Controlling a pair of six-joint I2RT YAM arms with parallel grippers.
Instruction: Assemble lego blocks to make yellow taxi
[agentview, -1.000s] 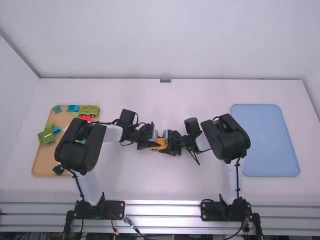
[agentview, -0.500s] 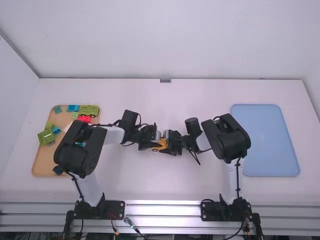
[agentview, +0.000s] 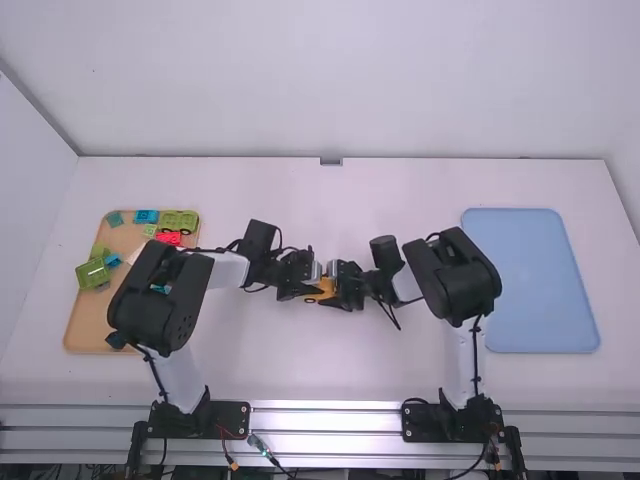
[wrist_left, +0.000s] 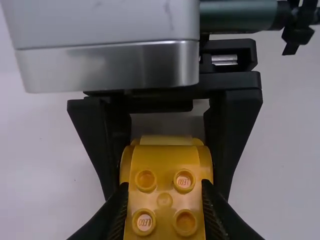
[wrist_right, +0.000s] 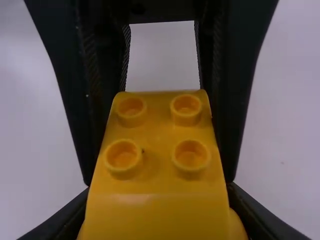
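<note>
Some yellow lego (wrist_left: 165, 200) fills the left gripper's (agentview: 313, 292) and right gripper's (agentview: 334, 292) fingers (wrist_right: 62, 220) over the white table (agentview: 400, 190), pale walls (agentview: 350, 80) beyond.

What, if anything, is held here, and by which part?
A yellow studded Lego block, one piece or several joined: the left gripper grips the sides of one end, the right gripper the sides of the other.

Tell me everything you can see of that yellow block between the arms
The yellow block looks like smooth plastic, with bulging sides and round raised studs facing the wrist cameras, four in each view. The left end effector and right end effector both grip it, fingers against its sides, around the middle of the table. Whether it is one piece or several joined, I can't tell.
</note>
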